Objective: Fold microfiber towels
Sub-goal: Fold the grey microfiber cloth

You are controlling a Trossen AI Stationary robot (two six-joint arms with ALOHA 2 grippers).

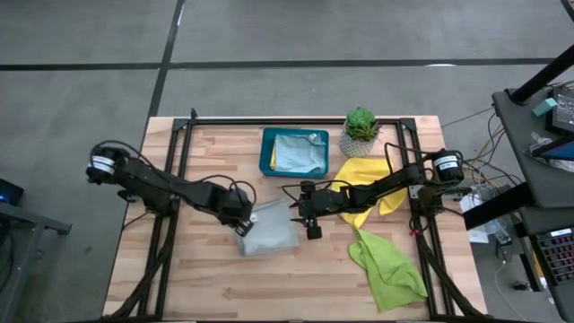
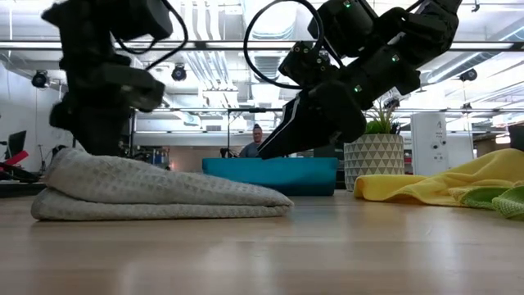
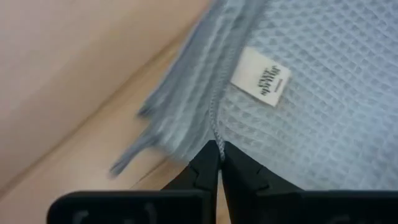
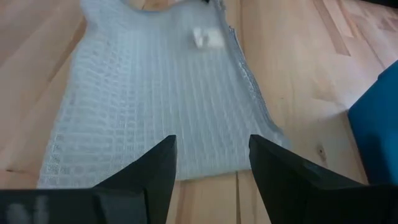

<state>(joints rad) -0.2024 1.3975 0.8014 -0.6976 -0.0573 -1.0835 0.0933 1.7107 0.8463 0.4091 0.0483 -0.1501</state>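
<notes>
The pale grey towel [image 1: 269, 231] lies folded in layers on the wooden table [image 1: 206, 278] and also shows in the low view [image 2: 155, 195]. My left gripper [image 1: 242, 222] is shut at its left edge. My right gripper [image 1: 311, 230] is open and empty just right of the grey towel, above the table [image 4: 212, 140]. The light blue towel [image 1: 294, 154] lies in the teal tray [image 1: 266, 152]. One yellow towel [image 1: 359, 175] and the lime green towel [image 1: 387, 265] lie crumpled at the right. A second yellow towel shows under the light blue towel. My left gripper pinches the grey towel's stitched edge [image 3: 214, 127] between its two shut fingertips [image 3: 202, 165], close to the white label [image 3: 261, 78]. The fingers come from above, slanting from the table's left. The towel lies flat on the table, folded and slack.
The teal tray stands at the far middle, with a small potted plant [image 1: 360, 133] to its right. Black frame rails run along the table's left, right and far sides. Bare wood lies at the near left [image 1: 179, 278]. A person shows far behind the tray [image 2: 258, 139].
</notes>
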